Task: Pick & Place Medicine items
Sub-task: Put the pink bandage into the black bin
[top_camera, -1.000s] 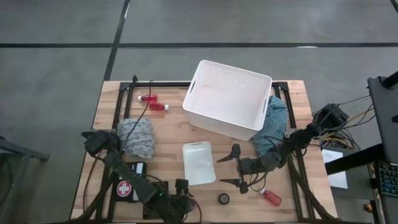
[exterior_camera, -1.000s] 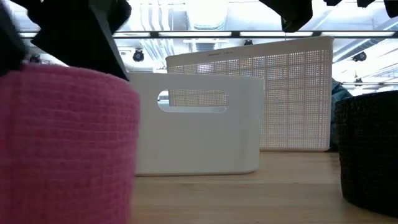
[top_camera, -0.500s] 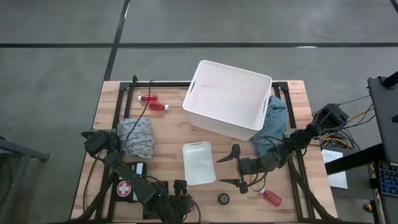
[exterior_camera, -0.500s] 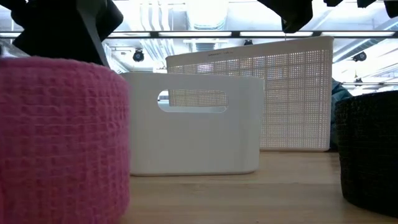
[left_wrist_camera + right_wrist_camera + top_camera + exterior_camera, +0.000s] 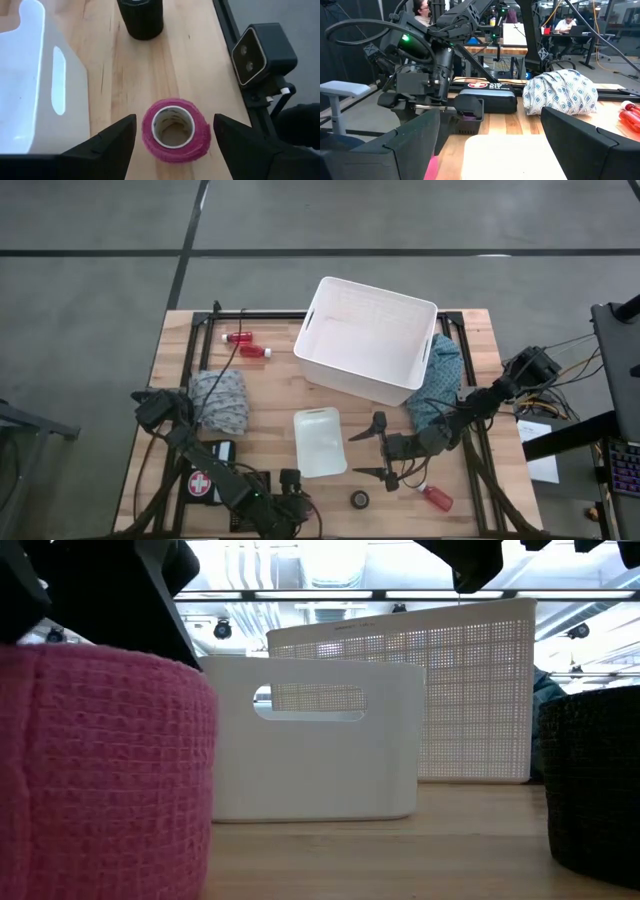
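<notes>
Left gripper low at the tabletop's near edge, arm folded along the left side, fingers spread wide; right gripper near the tabletop's middle front, arm reaching in from the right, fingers parted.

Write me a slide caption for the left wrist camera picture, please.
Left gripper, fingers open, straddles a pink tape roll on the wooden table, dark tape roll beyond.

The wooden counter carries a white basket near its far edge, two red bottles toward the far-left corner, patterned cloths (two bundles), a small white bin, a dark tape roll and a pink tape roll at the near edge.
</notes>
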